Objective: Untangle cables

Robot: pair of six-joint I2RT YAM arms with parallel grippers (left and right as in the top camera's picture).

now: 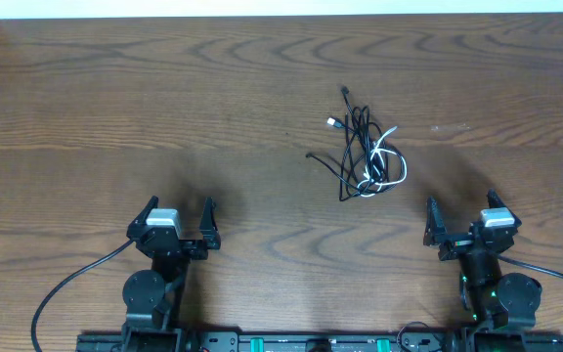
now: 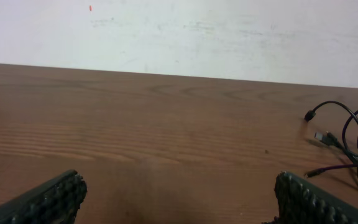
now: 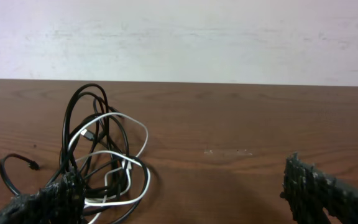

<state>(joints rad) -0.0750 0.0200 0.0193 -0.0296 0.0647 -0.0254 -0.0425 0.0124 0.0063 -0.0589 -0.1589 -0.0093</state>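
Black arms [image 1: 150,288] folded low, jaws wide

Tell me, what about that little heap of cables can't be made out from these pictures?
Overhead: the cables are too small to count the black ones or see which lies over which; plug types unreadable.
Left wrist view: the right edge cuts the cables off; only some loops and plug ends show.
Right wrist view: the heap's lower left is hidden behind a finger of the right gripper.
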